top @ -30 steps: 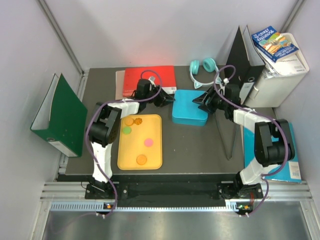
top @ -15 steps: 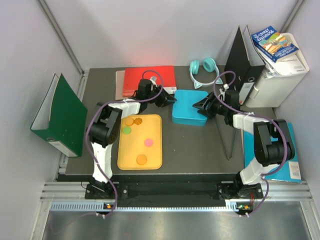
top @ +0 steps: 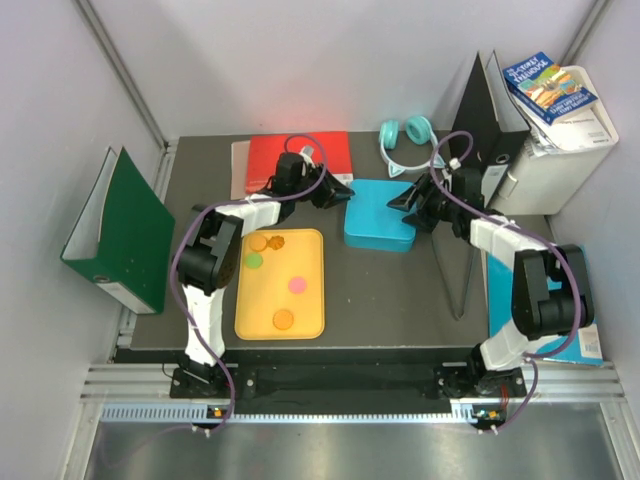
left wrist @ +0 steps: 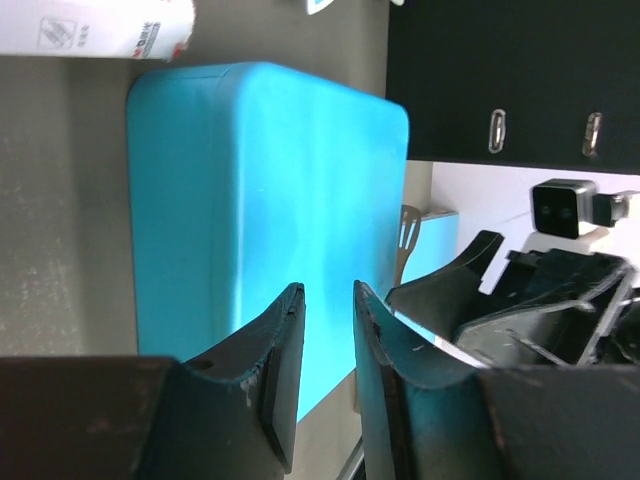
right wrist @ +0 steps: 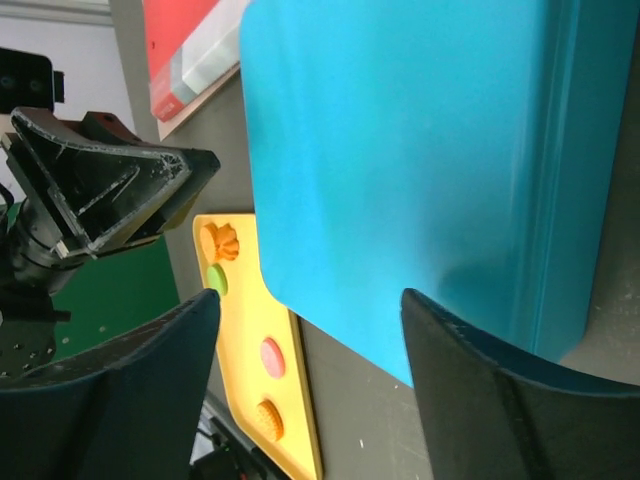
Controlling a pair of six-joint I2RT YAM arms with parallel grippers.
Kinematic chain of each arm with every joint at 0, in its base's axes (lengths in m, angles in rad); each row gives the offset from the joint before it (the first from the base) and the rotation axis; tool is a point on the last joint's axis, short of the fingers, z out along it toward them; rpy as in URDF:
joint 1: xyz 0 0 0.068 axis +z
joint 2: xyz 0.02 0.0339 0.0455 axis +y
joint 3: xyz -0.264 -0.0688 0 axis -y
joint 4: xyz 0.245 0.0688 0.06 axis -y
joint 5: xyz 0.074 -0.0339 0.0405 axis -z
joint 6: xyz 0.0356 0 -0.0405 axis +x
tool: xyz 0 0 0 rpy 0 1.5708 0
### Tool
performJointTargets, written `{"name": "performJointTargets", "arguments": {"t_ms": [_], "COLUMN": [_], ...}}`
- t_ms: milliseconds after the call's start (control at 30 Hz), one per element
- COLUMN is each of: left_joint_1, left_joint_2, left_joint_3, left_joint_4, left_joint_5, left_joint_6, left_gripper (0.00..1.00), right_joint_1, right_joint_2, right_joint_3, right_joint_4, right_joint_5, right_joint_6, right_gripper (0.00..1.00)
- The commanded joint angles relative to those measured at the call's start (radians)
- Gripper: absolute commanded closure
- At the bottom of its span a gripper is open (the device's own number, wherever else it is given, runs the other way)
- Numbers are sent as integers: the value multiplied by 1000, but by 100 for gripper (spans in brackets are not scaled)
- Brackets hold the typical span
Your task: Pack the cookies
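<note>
Five cookies (top: 297, 284) lie near the left pincer (top: 341, 192), untouched.

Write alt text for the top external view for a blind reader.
Two robot grippers flank a blue box mid-table: left gripper at its left edge, right gripper at its right. Five cookies lie on a yellow tray beside it.

The top external camera looks steeply down from behind the arm bases over the whole dark grey table (top: 400, 290). Both wrist cameras face the glossy turquoise rounded plastic box (top: 380, 215) closely, left from its 9 o'clock, right from 3 o'clock; all views share it.
</note>
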Motion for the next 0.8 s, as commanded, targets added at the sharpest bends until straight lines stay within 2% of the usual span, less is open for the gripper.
{"name": "performJointTargets", "arguments": {"t_ms": [0,167,300,333,433,567,767], "left_joint_1": [6,28,36,34,34,28,-9], "left_joint_2": [-76,-96,-130,-142,-179,-246,-391], "left_joint_3": [45,26,31,58,80,68,-26], "left_joint_4": [10,4,-81,-185,-335,-475,-580], "left_joint_5": [-3,-6,-60,-87,-170,-308,-511], "left_joint_6": [15,18,79,143,261,375,466], "left_gripper": [68,65,60,59,57,56,56], "right_joint_1": [0,-2,18,43,114,201,332], "right_joint_2": [-97,-172,-253,-272,-345,-419,-571], "right_joint_3": [111,78,38,41,62,55,-65], "right_joint_4": [-138,-145,-158,-189,-237,-278,-225], "right_joint_5": [69,160,232,262,397,578,698], "right_joint_6": [-81,-114,-169,-190,-278,-367,-437], "right_gripper": [23,20,19,18,18,17,16]}}
